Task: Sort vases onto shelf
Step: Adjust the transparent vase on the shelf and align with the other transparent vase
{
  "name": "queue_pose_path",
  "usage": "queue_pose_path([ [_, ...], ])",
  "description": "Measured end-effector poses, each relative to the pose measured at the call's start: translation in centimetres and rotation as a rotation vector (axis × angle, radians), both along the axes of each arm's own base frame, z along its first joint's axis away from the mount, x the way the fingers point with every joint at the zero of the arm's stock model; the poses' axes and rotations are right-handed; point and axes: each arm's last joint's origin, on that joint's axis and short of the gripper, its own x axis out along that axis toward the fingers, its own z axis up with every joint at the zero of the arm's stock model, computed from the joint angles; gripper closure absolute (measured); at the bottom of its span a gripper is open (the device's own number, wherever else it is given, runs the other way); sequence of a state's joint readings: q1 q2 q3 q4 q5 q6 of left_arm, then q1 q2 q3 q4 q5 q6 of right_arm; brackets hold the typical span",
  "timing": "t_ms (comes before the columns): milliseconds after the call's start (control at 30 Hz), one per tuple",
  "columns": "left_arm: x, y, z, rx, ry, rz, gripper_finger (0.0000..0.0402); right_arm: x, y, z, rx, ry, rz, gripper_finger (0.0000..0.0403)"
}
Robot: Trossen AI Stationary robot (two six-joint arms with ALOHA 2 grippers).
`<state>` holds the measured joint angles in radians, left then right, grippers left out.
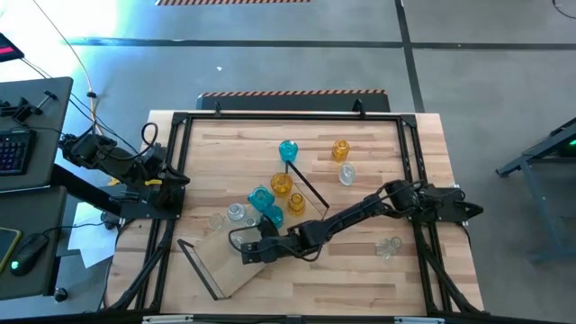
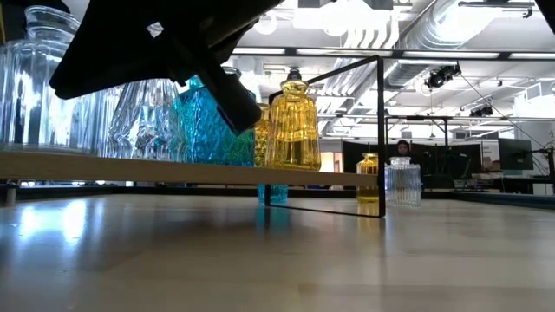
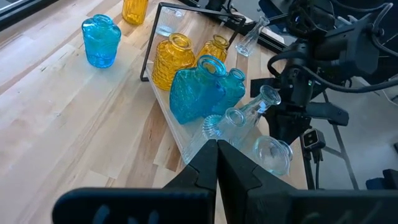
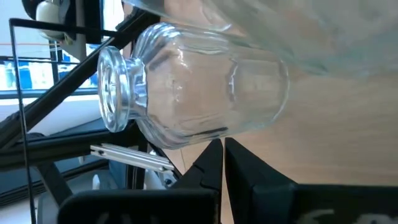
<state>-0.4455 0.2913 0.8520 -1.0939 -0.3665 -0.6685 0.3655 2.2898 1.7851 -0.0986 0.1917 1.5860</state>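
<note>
The shelf (image 1: 225, 270) lies slantwise on the table, a light board with black wire ends. On it stand amber vases (image 1: 282, 184), teal vases (image 1: 261, 199) and clear vases (image 1: 236, 213). My right gripper (image 1: 243, 253) is shut over the board's near-left part. Its fingertips (image 4: 222, 146) are right at the belly of a clear wide-mouthed vase (image 4: 199, 87), which also shows in the left wrist view (image 3: 273, 155). My left gripper (image 3: 217, 148) is shut and waits raised at the table's left edge (image 1: 178, 180). My right gripper comes slanting down from the table's right, its shut fingertips right at the round belly (image 4: 217, 127) of the clear vase. I cannot tell whether they touch the glass. The vase stands on the shelf board.
Off the shelf, on the tabletop, stand a teal vase (image 1: 288, 150), an amber vase (image 1: 340, 149) and two clear vases (image 1: 346, 174) (image 1: 389, 246). A black frame (image 1: 288, 115) runs round the table's edges. A desk with a keyboard (image 1: 13, 148) stands to the left.
</note>
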Motion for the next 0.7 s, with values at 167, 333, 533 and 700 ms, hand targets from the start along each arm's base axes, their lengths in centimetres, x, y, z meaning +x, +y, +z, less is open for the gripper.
queue_pose_path([
  [167, 0.00, 0.00, 0.00, 0.000, 0.000, 0.001, 0.0401, 0.10, -0.04, 0.11, -0.003, -0.015, 0.003, 0.0403],
  [333, 0.00, 0.01, 0.00, 0.001, 0.000, 0.002, 0.0401, 0.19, 0.00, 0.26, 0.004, -0.031, 0.003, 0.0403],
  [533, 0.00, 0.01, 0.00, 0.001, -0.001, 0.004, 0.0402, 0.32, -0.07, 0.46, -0.007, -0.060, -0.027, 0.0403],
  [700, 0.00, 0.02, 0.00, 0.004, -0.002, 0.007, 0.0402, 0.33, -0.06, 0.49, -0.006, -0.063, -0.029, 0.0403],
])
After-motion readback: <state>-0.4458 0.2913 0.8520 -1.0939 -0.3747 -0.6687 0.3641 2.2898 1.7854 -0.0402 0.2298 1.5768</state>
